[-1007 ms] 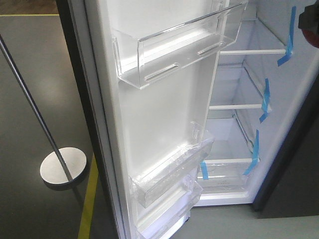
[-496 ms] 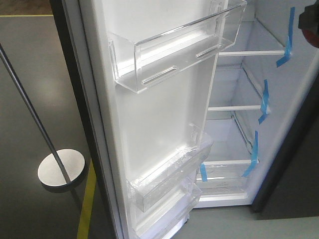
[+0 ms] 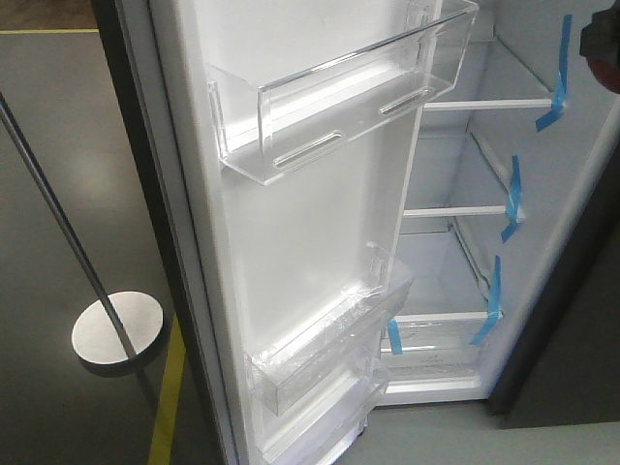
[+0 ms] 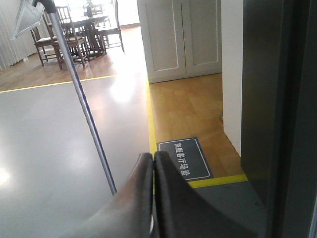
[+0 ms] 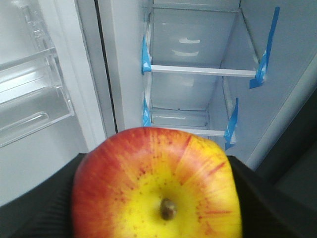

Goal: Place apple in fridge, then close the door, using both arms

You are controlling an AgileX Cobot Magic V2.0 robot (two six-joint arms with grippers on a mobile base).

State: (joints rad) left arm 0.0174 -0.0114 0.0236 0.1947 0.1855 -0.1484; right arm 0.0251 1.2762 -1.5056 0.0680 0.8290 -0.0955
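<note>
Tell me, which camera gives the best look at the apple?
The right wrist view: the apple fills its lower half, stem facing the lens. The front view shows only a dark reddish sliver at its right edge, possibly it; the left wrist view shows none.

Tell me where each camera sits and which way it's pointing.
Front view: mounted high, looking down at the open door and fridge shelves; no arm clearly visible.
Left wrist: behind the shut left gripper, facing the floor, a pole and a dark grey panel.
Right wrist: behind the right gripper clamping the apple, facing the fridge shelves.
Shared: front and right wrist show the blue-taped shelves; front and left wrist show the pole.
</note>
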